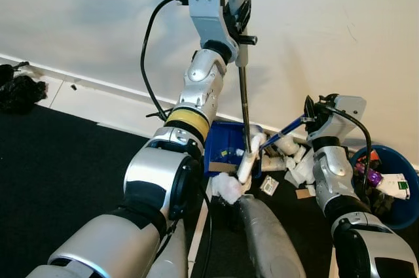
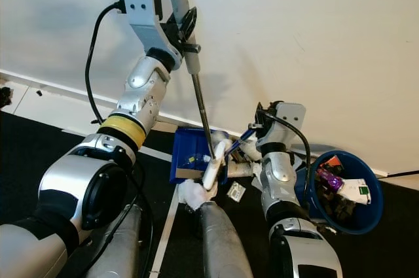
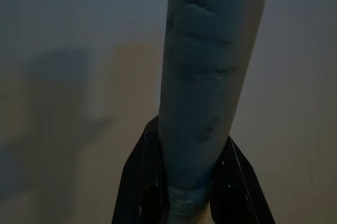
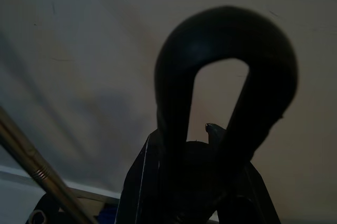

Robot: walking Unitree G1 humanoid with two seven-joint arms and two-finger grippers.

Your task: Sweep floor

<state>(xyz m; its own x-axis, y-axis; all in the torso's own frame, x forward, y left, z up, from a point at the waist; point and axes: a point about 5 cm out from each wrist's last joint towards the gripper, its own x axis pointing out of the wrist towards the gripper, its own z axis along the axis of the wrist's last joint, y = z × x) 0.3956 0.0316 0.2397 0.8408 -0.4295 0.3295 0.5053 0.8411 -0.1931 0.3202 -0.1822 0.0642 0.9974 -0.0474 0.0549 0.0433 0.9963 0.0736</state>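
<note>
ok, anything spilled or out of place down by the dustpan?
Yes. White crumpled litter lies loose on the dark floor beside the blue dustpan, not in it. The blue bin at the right is heaped to its rim with wrappers.

Left end effector (image 1: 241,17) clamping broom handle (image 1: 243,98) upright by white wall (image 1: 340,36), blue dustpan (image 1: 226,149), blue bin (image 1: 400,207)
</note>
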